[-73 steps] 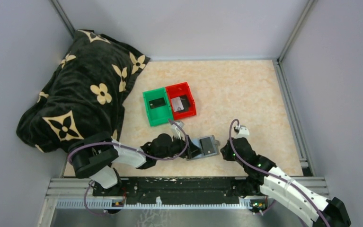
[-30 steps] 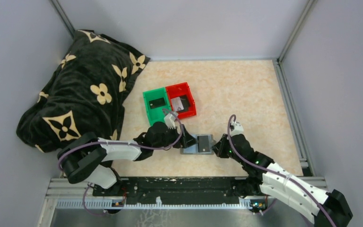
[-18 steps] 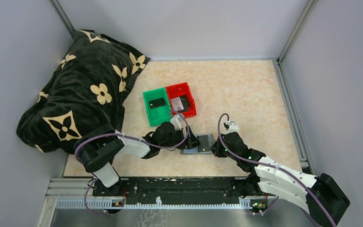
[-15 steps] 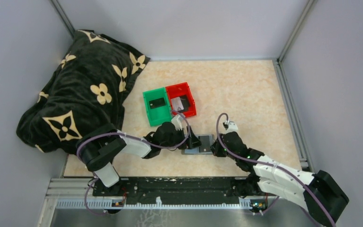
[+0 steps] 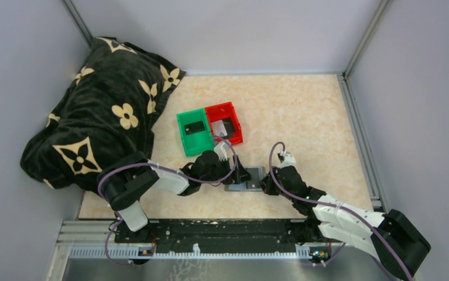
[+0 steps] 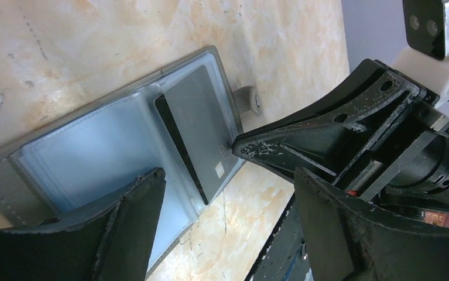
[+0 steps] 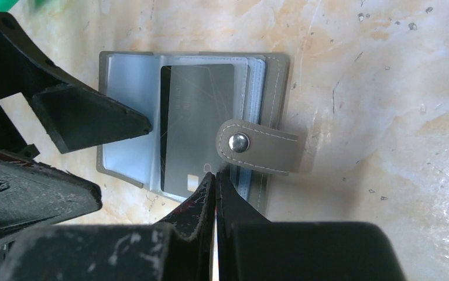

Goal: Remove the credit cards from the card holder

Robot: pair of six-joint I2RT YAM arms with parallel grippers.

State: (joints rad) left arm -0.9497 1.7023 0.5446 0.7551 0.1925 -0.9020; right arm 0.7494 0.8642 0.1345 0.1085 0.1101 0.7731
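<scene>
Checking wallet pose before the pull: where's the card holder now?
Top view: the card holder lies open on the table, centre-front, between the open left gripper and the shut right gripper, just near-side of the red bin.

A black plush blanket patterned with cream flowers (image 5: 99,111) is heaped over the far left corner of the beige marbled desk (image 5: 292,111). A green plastic bin (image 5: 181,138) and a red plastic bin (image 5: 237,125) are set side by side, touching and slightly skewed, near the blanket's right edge.
</scene>
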